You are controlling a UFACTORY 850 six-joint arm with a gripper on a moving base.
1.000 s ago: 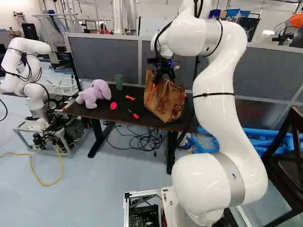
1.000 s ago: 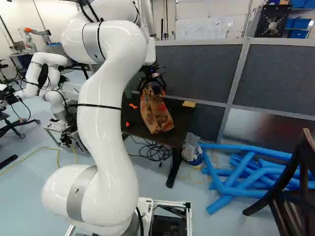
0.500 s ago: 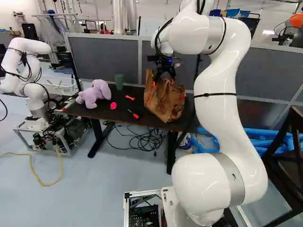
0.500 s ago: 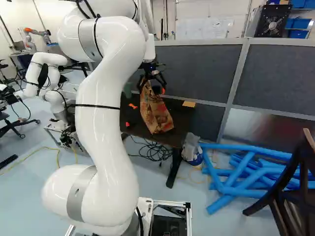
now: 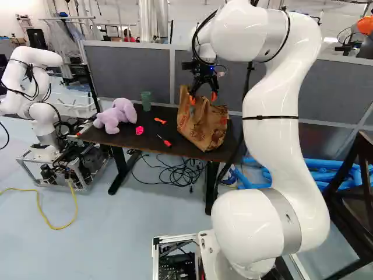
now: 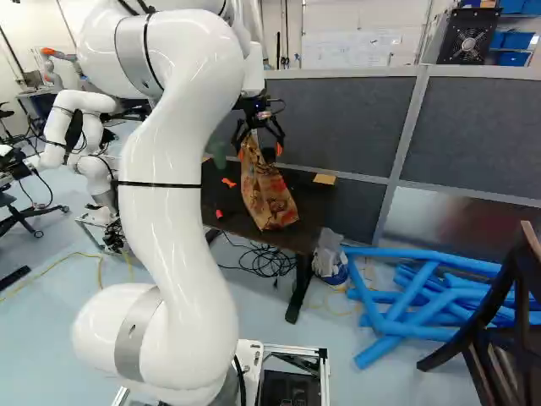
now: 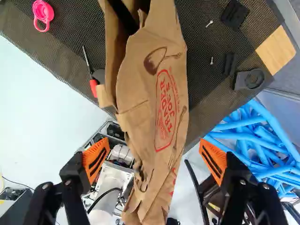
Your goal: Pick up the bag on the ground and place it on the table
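My gripper (image 5: 203, 98) is over the top of the brown paper bag (image 5: 201, 128) in the left base view, its orange-tipped fingers apart. The bag stands on the dark table (image 5: 125, 139), leaning a little, its top crumpled. Seen from the wrist, the gripper (image 7: 154, 157) is wide open; the bag (image 7: 140, 84) lies in line with the space between the fingers, and neither orange pad touches it. The right base view shows the bag (image 6: 266, 194) on the table too, below the fingers. The side of the bag facing away is hidden.
A purple plush toy (image 5: 116, 115), green cup (image 5: 145, 101), pink lid (image 5: 139, 130) and screwdriver (image 5: 164, 140) share the table. A grey partition (image 5: 131, 73) stands behind. Blue tubes (image 6: 406, 296) and a dark chair (image 6: 499, 330) are right; another robot (image 5: 38, 99) stands left.
My gripper has risen off the bag's top, and the arm's upper part has drawn back. The fingers were open throughout. The bag has stayed in place on the table; the base has not moved.
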